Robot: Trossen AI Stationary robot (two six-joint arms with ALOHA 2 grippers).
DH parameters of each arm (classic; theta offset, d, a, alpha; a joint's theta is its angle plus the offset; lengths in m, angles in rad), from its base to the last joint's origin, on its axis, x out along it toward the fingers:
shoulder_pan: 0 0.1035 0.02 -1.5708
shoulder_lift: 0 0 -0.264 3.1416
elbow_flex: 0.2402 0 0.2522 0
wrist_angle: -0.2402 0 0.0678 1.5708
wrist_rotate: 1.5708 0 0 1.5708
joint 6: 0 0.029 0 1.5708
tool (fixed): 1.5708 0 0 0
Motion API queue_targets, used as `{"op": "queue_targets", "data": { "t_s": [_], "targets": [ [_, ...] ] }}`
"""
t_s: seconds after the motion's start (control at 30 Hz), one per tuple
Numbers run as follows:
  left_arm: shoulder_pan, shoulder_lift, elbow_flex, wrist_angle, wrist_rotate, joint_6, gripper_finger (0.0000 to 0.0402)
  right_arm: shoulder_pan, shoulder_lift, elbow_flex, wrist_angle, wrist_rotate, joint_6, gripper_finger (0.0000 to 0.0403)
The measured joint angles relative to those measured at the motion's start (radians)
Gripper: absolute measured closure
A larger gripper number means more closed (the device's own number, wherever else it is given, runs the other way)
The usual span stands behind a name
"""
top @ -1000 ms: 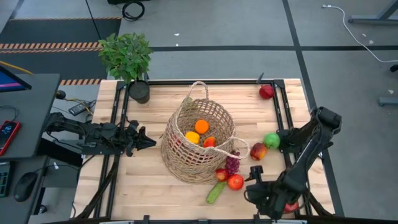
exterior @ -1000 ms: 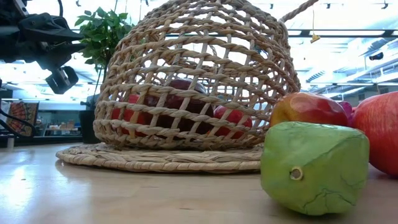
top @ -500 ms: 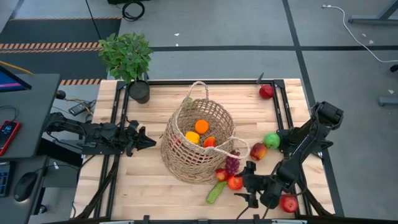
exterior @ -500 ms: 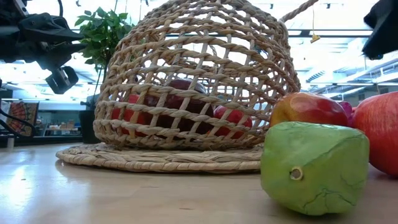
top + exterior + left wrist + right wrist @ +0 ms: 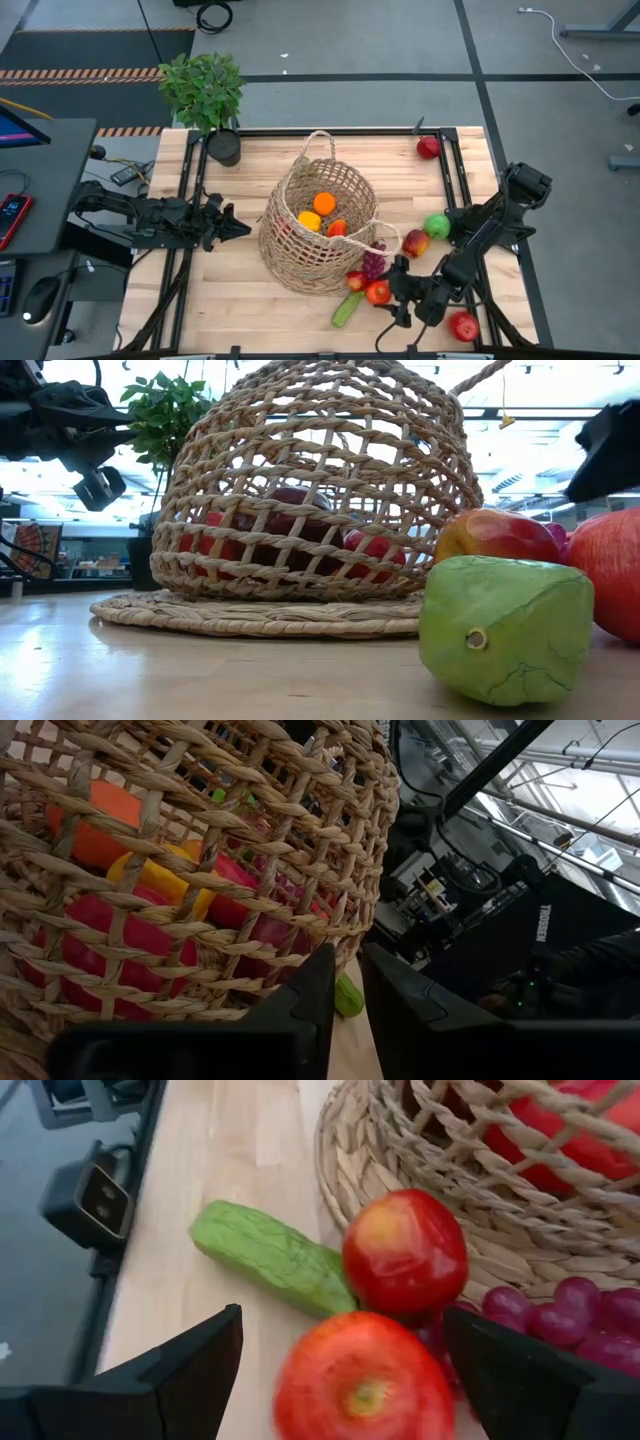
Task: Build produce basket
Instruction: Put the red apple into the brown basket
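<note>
The tan wicker basket point(image 5: 318, 232) stands mid-table, with an orange, a yellow pepper and red pieces inside. Loose produce lies by its near right side: a red apple point(image 5: 378, 292), a second red fruit point(image 5: 356, 280), purple grapes point(image 5: 373, 265) and a green cucumber point(image 5: 347, 308). My right gripper point(image 5: 396, 300) is open just right of that red apple. In the right wrist view its fingers stand on either side of the apple point(image 5: 365, 1380) without touching it. My left gripper point(image 5: 236, 225) waits shut, left of the basket.
A green apple point(image 5: 437, 226) and a red-yellow apple point(image 5: 415, 243) lie right of the basket. One red apple point(image 5: 463, 326) is at the near right and another point(image 5: 428, 147) at the far right. A potted plant point(image 5: 205, 90) stands at the far left corner.
My right gripper has come down and moved from the near right corner toward the basket, up to the red apple, tipping and rolling as it went. It stays open. The red apple at the near right, hidden under the arm before, now shows.
</note>
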Motion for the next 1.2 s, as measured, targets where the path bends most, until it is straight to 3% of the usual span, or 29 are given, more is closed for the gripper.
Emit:
{"op": "queue_targets", "data": {
  "t_s": [0.1,0.27,0.5,0.93,1.2],
  "targets": [
    [0.0,0.0,0.0,0.0,0.0,0.0,0.0344,-0.003,0.0,-0.037,0.056,-0.004,-0.029,0.0056],
    [0.0,0.0,0.0,0.0,0.0,0.0,0.0346,-0.026,0.0,-0.054,0.096,-0.123,-0.09,0.0041],
    [0.0,0.0,0.0,0.0,0.0,0.0,0.034,-0.041,0.0,-0.054,0.096,-0.101,-0.17,0.0012],
    [0.0,0.0,0.0,0.0,0.0,0.001,0.034,-0.054,0.0,-0.132,0.147,-0.138,-0.124,0.0015],
    [0.0,0.0,0.0,0.0,0.0,0.0,0.0342,-0.068,0.0,-0.162,0.152,-0.223,-0.121,0.0035]
  ]
}}
